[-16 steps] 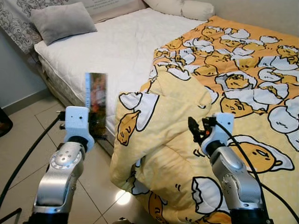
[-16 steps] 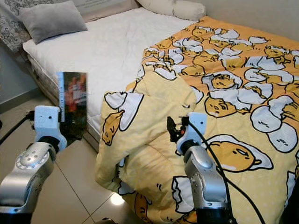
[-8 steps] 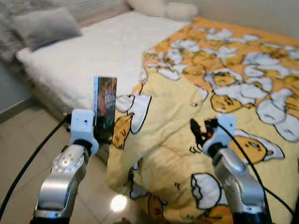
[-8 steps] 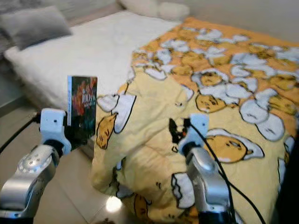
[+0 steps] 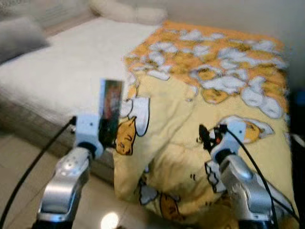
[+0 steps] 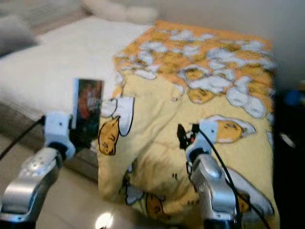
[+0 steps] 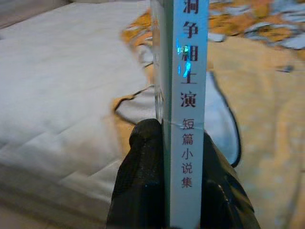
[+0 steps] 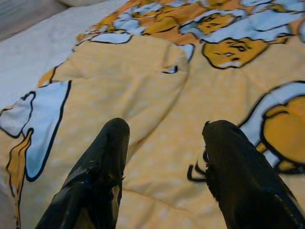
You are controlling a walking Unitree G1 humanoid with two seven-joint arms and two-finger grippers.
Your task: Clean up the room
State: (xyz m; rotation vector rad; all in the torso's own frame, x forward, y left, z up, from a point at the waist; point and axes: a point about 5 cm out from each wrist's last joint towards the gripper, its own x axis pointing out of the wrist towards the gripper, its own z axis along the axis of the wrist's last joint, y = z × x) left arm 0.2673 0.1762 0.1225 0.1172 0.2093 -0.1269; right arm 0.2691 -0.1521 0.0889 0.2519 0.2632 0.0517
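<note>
A book [image 5: 111,110] is held upright by the left gripper [image 7: 181,171]. Its long side runs straight up, away from the fingers. Only the low end of the book is pinched. In the left wrist view, the pale blue spine with dark writing is seen between the two black fingers [image 7: 140,176], which are pressed tight on each side of it.

The book is kept in the air, in front of the edge of the bed [image 5: 43,86]. The white mattress lies just past it and toward the robot's left. The yellow blanket [image 5: 190,119] with egg pictures lies to the book's right and hangs down over the bed's side.

The right gripper [image 8: 164,167] is held over the blanket with its fingers spread apart and nothing between them. It is well apart from the book, so the left arm is the one that counts here.

The head views are blurred, so small things cannot be made out. A safe place for the book is probably what must be found next.
</note>
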